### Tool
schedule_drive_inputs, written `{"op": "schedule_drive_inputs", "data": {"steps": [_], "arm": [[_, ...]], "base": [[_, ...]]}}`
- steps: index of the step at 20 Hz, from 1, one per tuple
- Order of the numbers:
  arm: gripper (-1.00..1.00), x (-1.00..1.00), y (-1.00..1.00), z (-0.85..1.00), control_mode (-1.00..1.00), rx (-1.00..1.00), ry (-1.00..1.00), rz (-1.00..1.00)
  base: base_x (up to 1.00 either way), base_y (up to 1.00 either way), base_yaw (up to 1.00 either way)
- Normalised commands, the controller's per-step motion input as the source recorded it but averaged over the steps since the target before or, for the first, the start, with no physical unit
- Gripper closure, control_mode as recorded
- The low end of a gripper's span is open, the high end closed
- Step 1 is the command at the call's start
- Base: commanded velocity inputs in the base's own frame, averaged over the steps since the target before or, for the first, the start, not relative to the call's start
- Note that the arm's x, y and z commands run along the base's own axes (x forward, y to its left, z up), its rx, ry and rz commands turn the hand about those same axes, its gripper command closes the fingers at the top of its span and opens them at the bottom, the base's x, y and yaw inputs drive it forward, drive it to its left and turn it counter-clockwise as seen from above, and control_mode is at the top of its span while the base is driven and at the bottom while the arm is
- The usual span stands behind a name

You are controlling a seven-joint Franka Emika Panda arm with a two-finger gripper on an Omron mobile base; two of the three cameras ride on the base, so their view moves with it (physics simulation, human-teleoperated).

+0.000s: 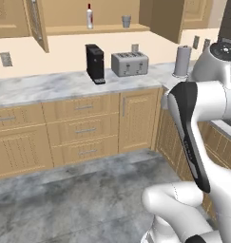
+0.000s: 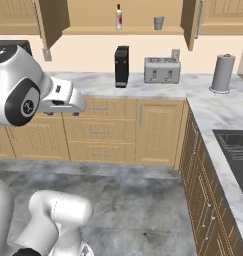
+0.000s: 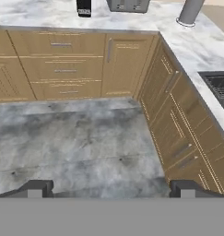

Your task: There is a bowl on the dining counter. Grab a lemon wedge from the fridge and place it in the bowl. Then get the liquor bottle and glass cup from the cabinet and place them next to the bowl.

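Tan cabinet's open shelf holds the liquor bottle in full view; gripper (image 3: pixel 111 189) wide open, empty.

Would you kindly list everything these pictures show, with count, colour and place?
liquor bottle: one, white with red cap, on the open cabinet shelf
glass cup: one, grey, same shelf, right of the bottle
coffee machine: one, black, on the counter
toaster: one, silver, right of the coffee machine
paper towel roll: one, grey, near the counter's corner
sink: one, dark, right counter run
gripper: one, dark tips, open, above the floor
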Motion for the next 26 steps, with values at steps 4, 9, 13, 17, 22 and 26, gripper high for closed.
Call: {"op": "schedule_drive_inputs", "data": {"steps": [4,9,13,17,22,26], "arm": [[-1.0,0.0,0.0,0.0,1.0,0.0,0.0,0.0],[-1.0,0.0,0.0,0.0,1.0,0.0,0.0,0.0],[-1.0,0.0,0.0,0.0,1.0,0.0,0.0,0.0],[-1.0,0.0,0.0,0.0,1.0,0.0,0.0,0.0],[-1.0,0.0,0.0,0.0,1.0,0.0,0.0,0.0],[-1.0,0.0,0.0,0.0,1.0,0.0,0.0,0.0]], "base": [[1.0,-0.12,-0.01],[1.0,-0.12,0.0],[1.0,-0.11,-0.01],[1.0,-0.02,0.0],[1.0,0.0,0.0],[0.84,0.0,0.0]]}}
